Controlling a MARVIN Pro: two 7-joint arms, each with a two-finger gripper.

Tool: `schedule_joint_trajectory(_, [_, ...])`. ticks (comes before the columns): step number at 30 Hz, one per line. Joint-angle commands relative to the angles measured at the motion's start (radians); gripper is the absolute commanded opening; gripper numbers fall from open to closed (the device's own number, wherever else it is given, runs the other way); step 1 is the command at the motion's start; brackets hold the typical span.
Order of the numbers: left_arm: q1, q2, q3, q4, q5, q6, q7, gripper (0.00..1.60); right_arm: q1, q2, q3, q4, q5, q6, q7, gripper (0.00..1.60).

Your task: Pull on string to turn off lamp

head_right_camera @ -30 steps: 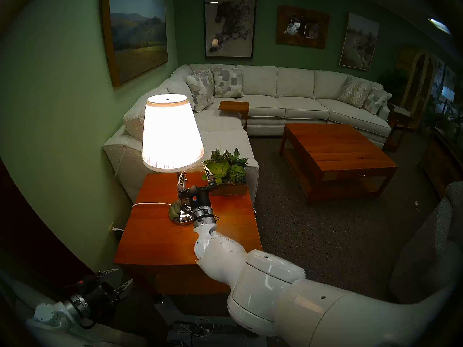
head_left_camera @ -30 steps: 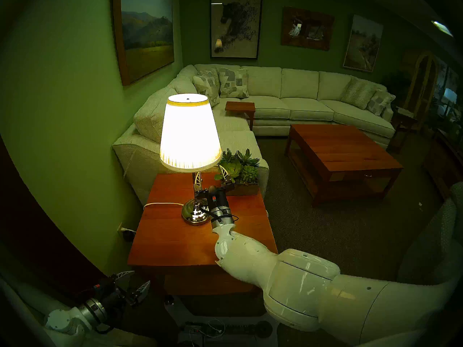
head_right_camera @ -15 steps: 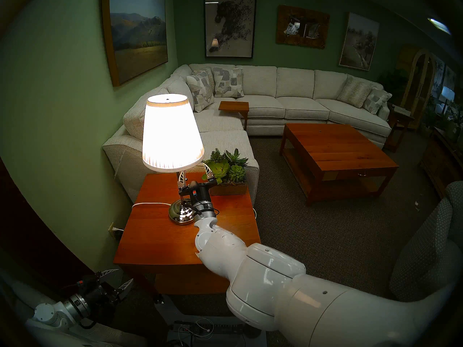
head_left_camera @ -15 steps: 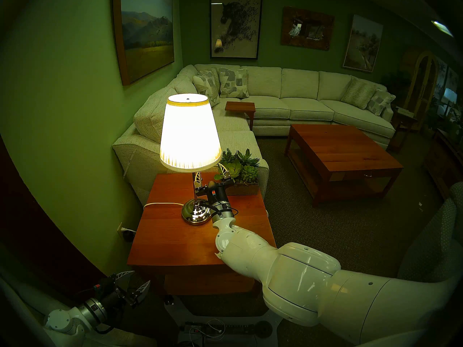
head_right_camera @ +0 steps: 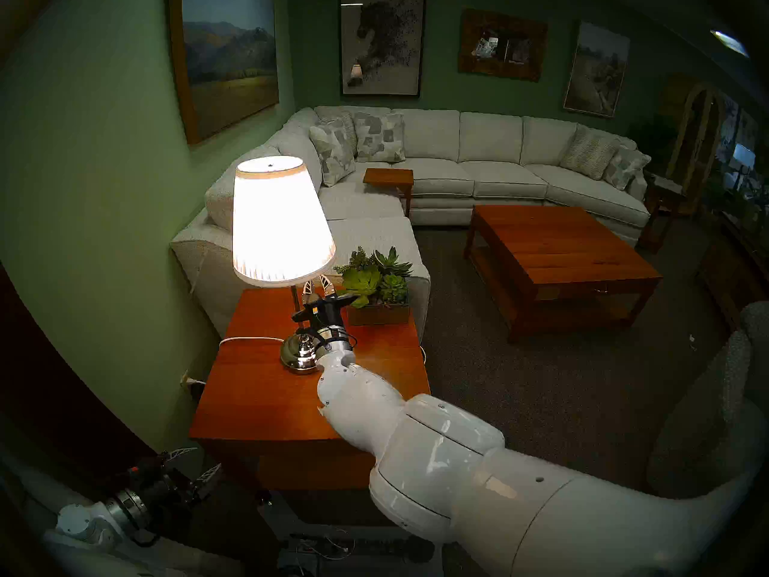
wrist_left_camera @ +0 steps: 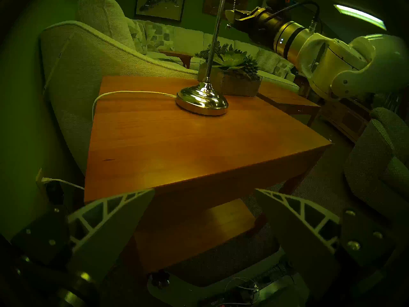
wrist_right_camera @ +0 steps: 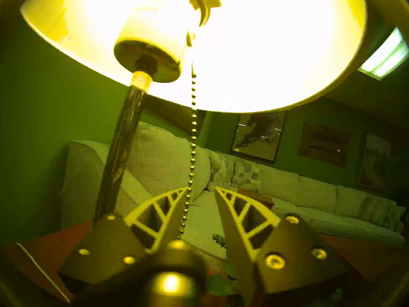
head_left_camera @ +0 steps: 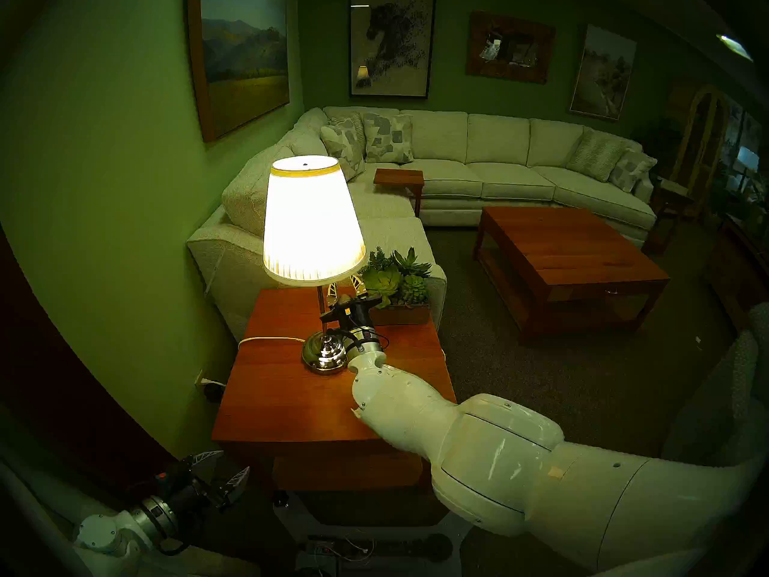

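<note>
Green walls hung with framed pictures [head_left_camera: 243,53] enclose a carpeted room, where a long cream sectional sofa [head_left_camera: 478,164] wraps a dark wooden coffee table [head_left_camera: 570,264]. Nearest, a square reddish wooden surface [head_left_camera: 291,401] is set against the sofa arm. On it stands the lamp [head_left_camera: 312,222], lit, with a tall white pleated tapered shade, thin chrome stem and domed chrome base; a wooden box of green succulents [head_left_camera: 397,287] sits just beside it, and a white power cord [head_left_camera: 270,339] is trailed off the left edge. The right gripper [wrist_right_camera: 200,190] is raised under the shade, its white lattice fingers [wrist_right_camera: 164,208] parted, the thin beaded pull string [wrist_right_camera: 192,144] hanging between them against the left one. The left gripper [head_left_camera: 224,468] is held low beside the surface, fingers apart, nothing between them.
</note>
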Motion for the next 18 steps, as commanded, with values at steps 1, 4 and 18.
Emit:
schedule_joint_trajectory(1, [-0.005, 0.003, -0.005, -0.013, -0.002, -0.004, -0.002, 1.60, 0.064, -0.035, 0.004, -0.024, 0.005, 0.025, 0.034, 0.24])
schedule_joint_trajectory(4, [-0.005, 0.003, -0.005, -0.013, -0.002, -0.004, -0.002, 1.60, 0.060, -0.034, 0.007, -0.022, 0.012, 0.031, 0.049, 0.00])
schedule_joint_trajectory(18, [-0.004, 0.003, -0.005, -0.014, -0.003, -0.005, -0.002, 1.60, -0.057, -0.006, 0.018, 0.004, 0.041, -0.021, 0.074, 0.00])
